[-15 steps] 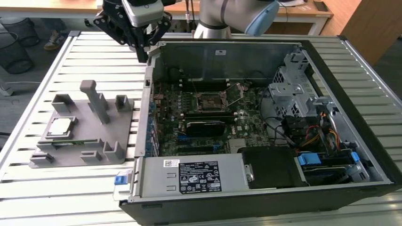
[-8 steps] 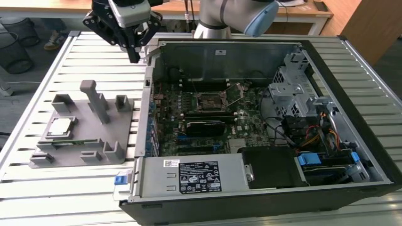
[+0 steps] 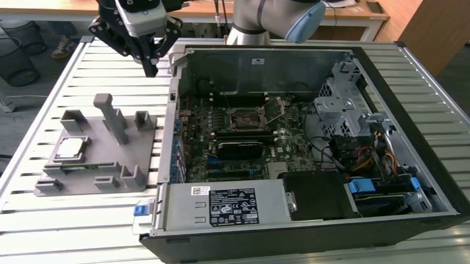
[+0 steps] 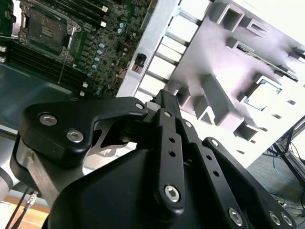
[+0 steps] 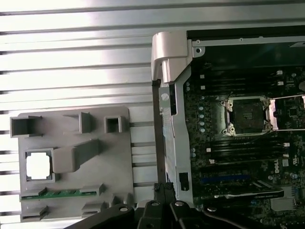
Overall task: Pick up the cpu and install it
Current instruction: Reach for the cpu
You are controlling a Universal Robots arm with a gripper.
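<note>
Though closed on nothing, the pincer (image 3: 152,70) hangs well apart from the cpu (image 3: 71,147).

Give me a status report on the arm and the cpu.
Gripper shut, empty, hovering by the case corner. Cpu seated in grey fixture, untouched. Tall post stands beside it.
</note>
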